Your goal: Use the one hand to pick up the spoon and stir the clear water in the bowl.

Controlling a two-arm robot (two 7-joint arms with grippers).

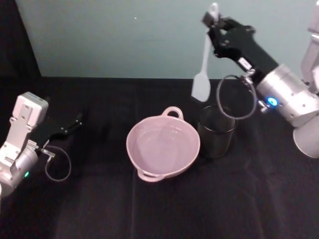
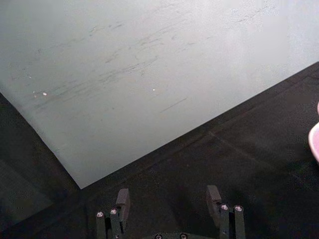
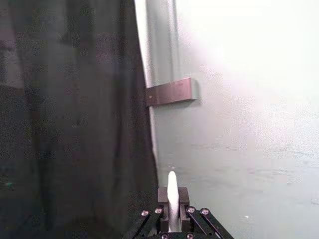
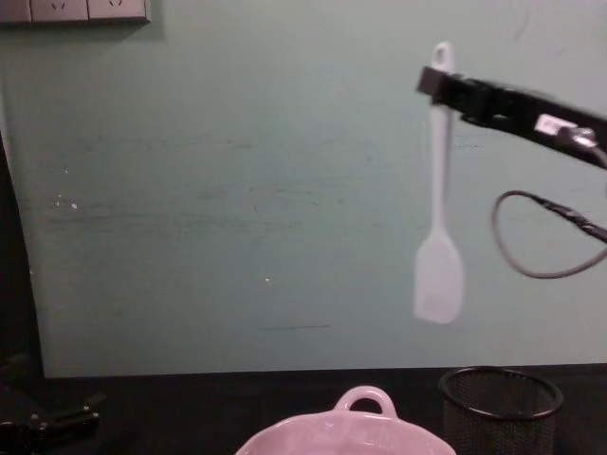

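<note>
**A:** Starting from the head view, what is the working arm doing?

**B:** The right gripper [image 1: 215,20] is holding high above the black table [image 1: 99,209], its fingers clamped on the top of the spoon [image 1: 203,69] handle. The spoon is hanging nearly upright, long axis vertical, paddle head pointing down, in the air above and behind the black mesh cup [image 1: 216,130]. The bowl [image 1: 163,146] is sitting at the middle of the table, just beside the cup on its left, one loop handle facing the wall and one facing the robot. The water is showing as no more than a faint sheen inside. The left gripper [image 1: 77,121] is lying low at the table's left side, well apart from the bowl.

**A:** Is the left wrist view adding anything?

**B:** Yes: the left gripper [image 2: 169,199] is standing with its fingers spread apart and nothing between them, and a sliver of the bowl [image 2: 315,139] is peeking in at the edge.

**A:** And the right wrist view?

**B:** It is looking along the right gripper [image 3: 173,196], where the spoon [image 3: 172,199] is showing edge-on, pinched between the fingers.

**A:** The chest view?

**B:** From the side, the right gripper [image 4: 438,85] is gripping just under the hole at the handle's end. The spoon [image 4: 439,237] is dangling straight down, clear of the mesh cup [image 4: 500,403] and of the bowl [image 4: 360,427].
</note>
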